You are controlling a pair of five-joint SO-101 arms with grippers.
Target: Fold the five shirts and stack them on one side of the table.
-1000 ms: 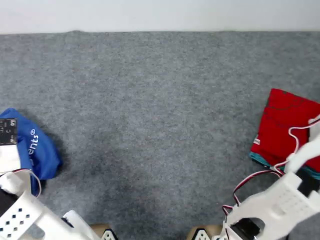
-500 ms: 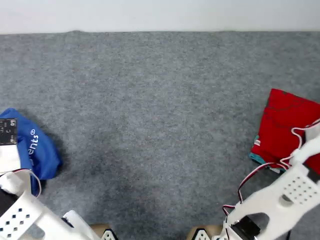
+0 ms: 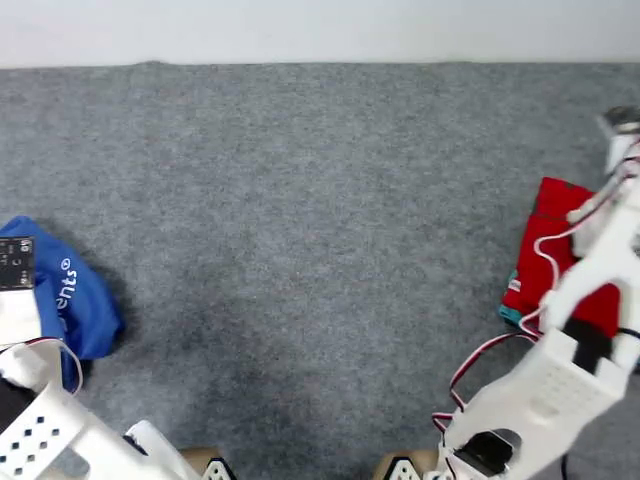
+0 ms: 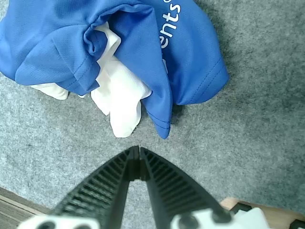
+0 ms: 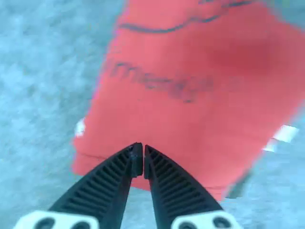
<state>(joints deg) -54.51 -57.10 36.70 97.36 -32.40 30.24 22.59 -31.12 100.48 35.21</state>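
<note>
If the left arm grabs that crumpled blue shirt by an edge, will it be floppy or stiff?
Probably very floppy: the blue shirt lies in loose folds, so it should drape and unfurl when lifted. It looks thin, so likely light. The white shirt sits tucked in its folds and may drag along or drop out.
</note>
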